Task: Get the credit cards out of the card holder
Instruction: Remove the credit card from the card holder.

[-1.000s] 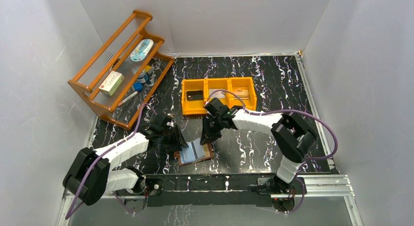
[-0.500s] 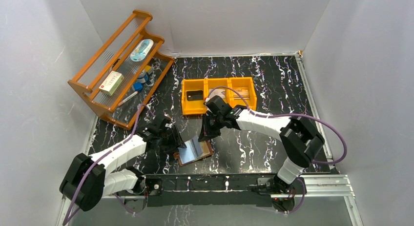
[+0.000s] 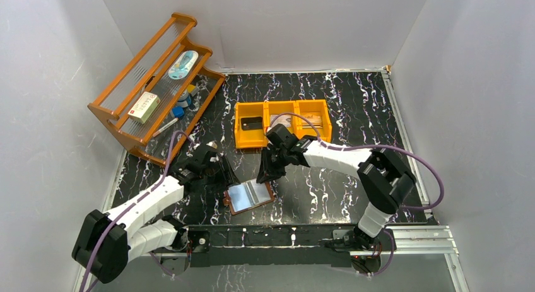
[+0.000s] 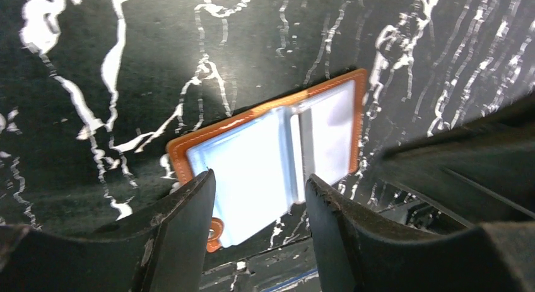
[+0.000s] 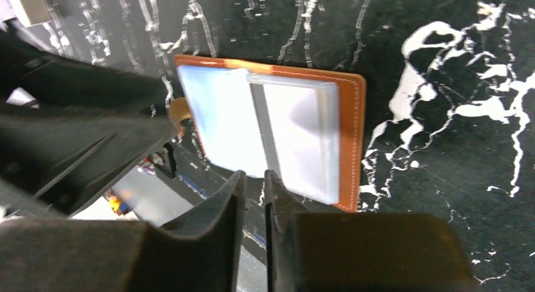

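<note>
Left gripper (image 4: 258, 178) open, right gripper (image 5: 253, 175) barely parted and empty over the holder (image 3: 250, 196), which looks light and floppy with slick pockets (image 5: 296, 134), so pin its edge, pinch at a pocket mouth.

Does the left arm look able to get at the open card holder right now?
Probably yes. The left arm's fingers hang spread just above the open card holder with nothing between. The right arm's fingers hover over its other side and could crowd the approach.
</note>
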You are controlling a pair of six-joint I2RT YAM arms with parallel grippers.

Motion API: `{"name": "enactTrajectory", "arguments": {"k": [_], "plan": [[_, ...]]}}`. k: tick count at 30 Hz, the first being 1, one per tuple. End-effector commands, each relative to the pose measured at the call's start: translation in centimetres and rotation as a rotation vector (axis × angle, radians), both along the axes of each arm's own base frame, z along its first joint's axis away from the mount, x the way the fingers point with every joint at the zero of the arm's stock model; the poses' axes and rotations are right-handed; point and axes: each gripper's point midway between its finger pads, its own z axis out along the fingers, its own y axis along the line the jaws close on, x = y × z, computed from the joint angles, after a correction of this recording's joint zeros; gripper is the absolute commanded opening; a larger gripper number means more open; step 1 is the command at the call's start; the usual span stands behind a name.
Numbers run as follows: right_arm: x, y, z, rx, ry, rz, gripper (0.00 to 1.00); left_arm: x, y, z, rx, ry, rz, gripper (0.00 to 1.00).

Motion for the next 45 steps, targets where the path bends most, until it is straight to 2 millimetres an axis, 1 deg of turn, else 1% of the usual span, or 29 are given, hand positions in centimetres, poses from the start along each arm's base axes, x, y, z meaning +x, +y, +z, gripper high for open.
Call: {"name": "enactTrajectory", "arguments": {"k": [1, 2, 3, 5, 6, 7, 12, 16, 18, 20, 21, 22, 23, 24, 27, 28, 31, 33, 35, 36, 37, 38, 39, 40, 41, 42, 43, 45], "plan": [[0.7, -0.7, -1.8, -0.071, -0.002, -0.015, 0.31, 0.9, -2.7, 2.7, -0.135, -0.069, -0.092, 0.53], [0.7, -0.8, -2.2, -0.079, -0.002, -0.013, 0.36, 0.7, -3.4, 2.9, -0.168, -0.069, -0.118, 0.53], [0.7, -0.8, -2.6, -0.087, 0.002, -0.012, 0.38, 0.6, -3.9, 2.8, -0.190, -0.053, -0.134, 0.52], [0.8, -0.7, -2.8, -0.087, -0.001, -0.001, 0.40, 0.2, -4.4, 2.3, -0.212, -0.007, -0.142, 0.51], [0.7, -0.9, -3.9, -0.110, 0.017, 0.001, 0.40, 0.1, -4.5, 2.0, -0.214, 0.006, -0.141, 0.51], [0.7, -0.9, -4.3, -0.117, 0.019, 0.006, 0.40, 0.1, -4.5, 1.7, -0.211, 0.013, -0.139, 0.50], [0.3, -1.4, -5.5, -0.156, 0.041, 0.025, 0.41, -0.2, -4.6, 0.9, -0.207, 0.043, -0.145, 0.52], [-0.2, -1.5, -6.0, -0.149, 0.059, 0.035, 0.41, -0.7, -4.3, -0.5, -0.180, 0.086, -0.145, 0.52], [-0.5, -1.5, -6.4, -0.152, 0.075, 0.041, 0.38, -1.2, -3.7, -1.5, -0.152, 0.109, -0.139, 0.51], [-0.6, -1.2, -6.3, -0.135, 0.080, 0.047, 0.31, -1.6, -3.1, -2.7, -0.124, 0.133, -0.116, 0.49], [-0.7, -1.0, -6.0, -0.119, 0.080, 0.050, 0.26, -1.9, -2.7, -3.3, -0.106, 0.144, -0.099, 0.47], [-0.6, -0.8, -5.7, -0.102, 0.074, 0.049, 0.17, -2.2, -2.3, -3.9, -0.091, 0.155, -0.084, 0.46], [-0.5, -0.5, -5.2, -0.083, 0.066, 0.046, 0.10, -2.4, -1.9, -4.3, -0.081, 0.163, -0.072, 0.45], [-0.4, -0.2, -4.7, -0.060, 0.058, 0.049, 0.07, -2.7, -1.6, -4.7, -0.071, 0.170, -0.062, 0.43], [-0.3, 0.7, -3.3, -0.003, 0.052, 0.060, 0.07, -2.8, -1.1, -5.0, -0.056, 0.170, -0.037, 0.40], [-0.3, 1.1, -2.9, 0.020, 0.055, 0.061, 0.05, -2.8, -1.0, -5.1, -0.052, 0.167, -0.028, 0.39], [-0.6, 2.1, -1.7, 0.095, 0.072, 0.068, 0.00, -2.7, -0.7, -5.0, -0.045, 0.156, -0.013, 0.37], [-0.5, 1.9, -1.9, 0.081, 0.069, 0.060, 0.00, -2.6, -0.6, -4.9, -0.044, 0.148, -0.010, 0.36], [-1.1, 1.8, -2.7, 0.057, 0.096, 0.083, 0.00, -2.5, -0.9, -4.6, -0.059, 0.139, -0.012, 0.38], [-1.4, 1.3, -3.8, 0.000, 0.112, 0.094, 0.00, -2.4, -1.1, -4.4, -0.071, 0.136, -0.016, 0.38], [-1.4, 0.3, -5.2, -0.094, 0.121, 0.075, 0.00, -2.4, -1.3, -4.2, -0.082, 0.132, -0.020, 0.37], [-1.3, -0.6, -6.2, -0.143, 0.114, 0.050, 0.00, -2.2, -1.5, -3.9, -0.093, 0.128, -0.015, 0.36], [-1.4, -1.3, -7.0, -0.173, 0.119, 0.023, 0.00, -1.9, -1.9, -3.3, -0.120, 0.118, -0.012, 0.33], [-1.7, -1.6, -7.6, -0.185, 0.130, 0.017, 0.00, -1.6, -2.6, -2.3, -0.158, 0.112, -0.016, 0.29], [-1.8, -2.0, -7.9, -0.198, 0.136, 0.006, 0.00, -1.2, -3.3, -1.0, -0.197, 0.091, -0.016, 0.32], [-1.8, -2.3, -8.0, -0.210, 0.133, -0.012, 0.00, -0.5, -3.6, 0.4, -0.219, 0.058, -0.010, 0.46], [-1.8, -2.6, -8.2, -0.219, 0.130, -0.018, 0.00, -0.2, -3.8, 1.1, -0.225, 0.041, -0.014, 0.49], [-1.7, -2.8, -8.2, -0.226, 0.130, -0.023, 0.00, -0.1, -4.0, 1.7, -0.230, 0.041, -0.028, 0.53]]}}
